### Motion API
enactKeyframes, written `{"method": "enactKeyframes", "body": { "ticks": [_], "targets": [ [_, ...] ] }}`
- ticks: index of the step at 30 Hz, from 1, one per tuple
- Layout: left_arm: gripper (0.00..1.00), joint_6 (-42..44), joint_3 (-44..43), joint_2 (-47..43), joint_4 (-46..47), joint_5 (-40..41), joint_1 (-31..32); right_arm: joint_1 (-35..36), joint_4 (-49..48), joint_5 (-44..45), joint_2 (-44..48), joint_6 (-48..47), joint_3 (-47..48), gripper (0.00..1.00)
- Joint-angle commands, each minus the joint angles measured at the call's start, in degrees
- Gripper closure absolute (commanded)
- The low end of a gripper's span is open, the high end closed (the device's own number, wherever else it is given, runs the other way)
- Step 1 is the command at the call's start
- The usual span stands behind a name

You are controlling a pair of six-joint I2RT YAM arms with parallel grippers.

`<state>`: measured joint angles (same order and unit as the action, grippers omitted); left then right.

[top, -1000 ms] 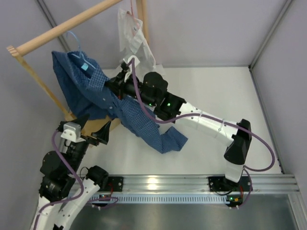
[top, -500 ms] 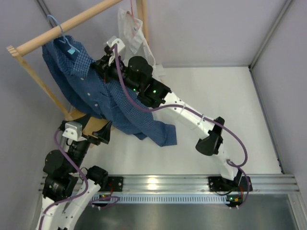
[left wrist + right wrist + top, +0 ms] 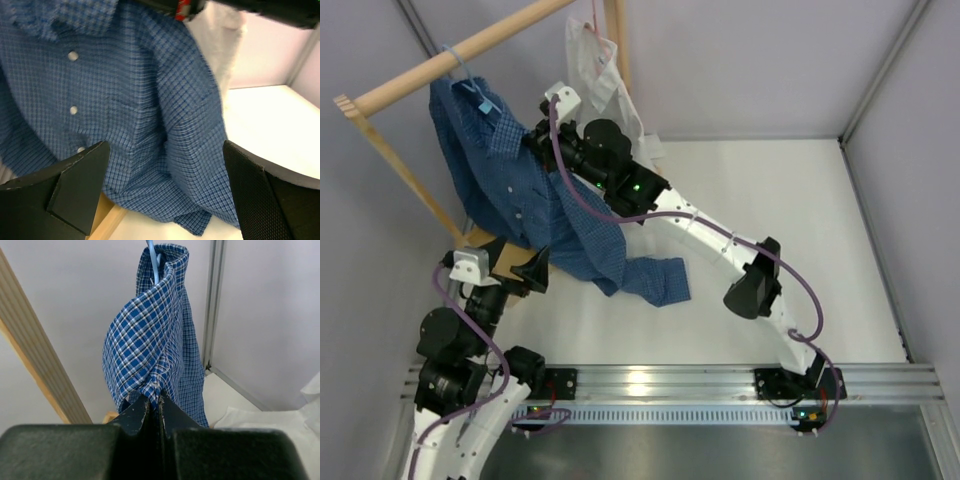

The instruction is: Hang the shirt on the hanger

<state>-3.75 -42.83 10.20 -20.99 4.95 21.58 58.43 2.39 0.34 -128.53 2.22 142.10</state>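
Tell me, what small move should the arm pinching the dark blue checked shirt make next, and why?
Probably open the right gripper and let go: the thin light-blue wire hanger seems hooked over the wooden rail, carrying the dark blue checked shirt.

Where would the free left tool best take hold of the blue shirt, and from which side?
Probably the shirt's lower front edge, from the near side: it hangs free in folds ahead of the open left tool; the right tool pinches fabric higher up.
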Motion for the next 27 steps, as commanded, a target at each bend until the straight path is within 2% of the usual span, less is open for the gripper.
{"method": "enactKeyframes", "body": {
  "ticks": [1, 5, 8, 10, 12, 13, 14, 16, 17, 19, 21, 22, 23, 24, 25, 26, 27],
  "targets": [
    [0.02, -2.5, -0.8, 3.9, 1.3, 7.6, -1.9, -2.4, -3.0, 3.8, 5.6, 2.3, -1.6, 1.00],
    [0.02, -3.9, -1.5, 6.4, 0.6, 8.4, -5.3, -3.0, -1.1, 0.6, 6.4, 1.9, -1.5, 1.00],
    [0.02, -5.0, -1.3, 7.1, 0.6, 8.3, -7.6, -3.2, 0.6, 1.9, 6.8, 1.9, -1.8, 1.00],
    [0.02, -5.7, -1.4, 8.6, 0.3, 10.0, -8.5, -4.7, 0.7, -0.7, 7.1, 4.5, -2.4, 1.00],
    [0.02, -6.2, -2.2, 10.0, -0.7, 11.3, -9.3, -5.1, 1.4, -2.9, 7.3, 4.2, -2.3, 0.82],
    [0.02, -6.6, -2.3, 11.0, -1.2, 12.1, -9.5, -5.1, 1.7, -3.8, 7.9, 3.8, -2.5, 0.67],
    [0.02, -6.7, -2.4, 11.2, -1.5, 13.8, -9.7, -5.1, 1.8, -4.6, 8.6, 3.4, -4.4, 0.31],
    [0.02, -8.6, -2.9, 11.5, -3.6, 17.5, -9.7, -5.1, 1.4, -5.9, 12.6, 2.5, -7.6, 0.08],
    [0.02, -9.3, -3.0, 11.8, -4.7, 21.4, -9.7, -5.1, 1.9, -6.2, 14.3, 1.9, -11.3, 0.01],
    [0.02, -9.9, -3.0, 12.1, -7.2, 23.5, -9.7, -5.1, 3.2, -4.8, 20.6, 0.1, -15.6, 0.00],
    [0.02, -10.7, -3.6, 13.2, -9.5, 26.6, -9.7, -5.1, 5.9, -3.0, 28.4, -1.3, -23.9, 0.00],
    [0.02, -11.3, -3.6, 13.4, -10.9, 27.1, -9.7, -5.1, 6.2, 0.6, 31.3, -1.4, -27.1, 0.01],
    [0.02, -11.3, -3.3, 13.4, -11.3, 27.1, -9.7, -5.1, 6.4, 3.2, 34.5, -1.5, -34.9, 0.00],
    [0.02, -11.4, -3.0, 12.9, -11.4, 26.2, -9.7, -5.1, 7.3, 6.0, 41.1, -1.1, -39.1, 0.00],
    [0.02, -11.5, -2.5, 12.3, -11.7, 25.2, -9.6, -5.1, 7.7, 12.7, 44.5, -0.5, -42.9, 0.01],
    [0.02, -11.4, -1.6, 11.5, -11.7, 23.7, -9.7, -5.1, 8.1, 16.1, 48.1, -0.2, -51.4, 0.00],
    [0.02, -11.3, -1.0, 9.3, -11.7, 22.1, -9.7, -5.1, 8.6, 19.1, 55.5, -0.1, -56.1, 0.01]
  ]
}}
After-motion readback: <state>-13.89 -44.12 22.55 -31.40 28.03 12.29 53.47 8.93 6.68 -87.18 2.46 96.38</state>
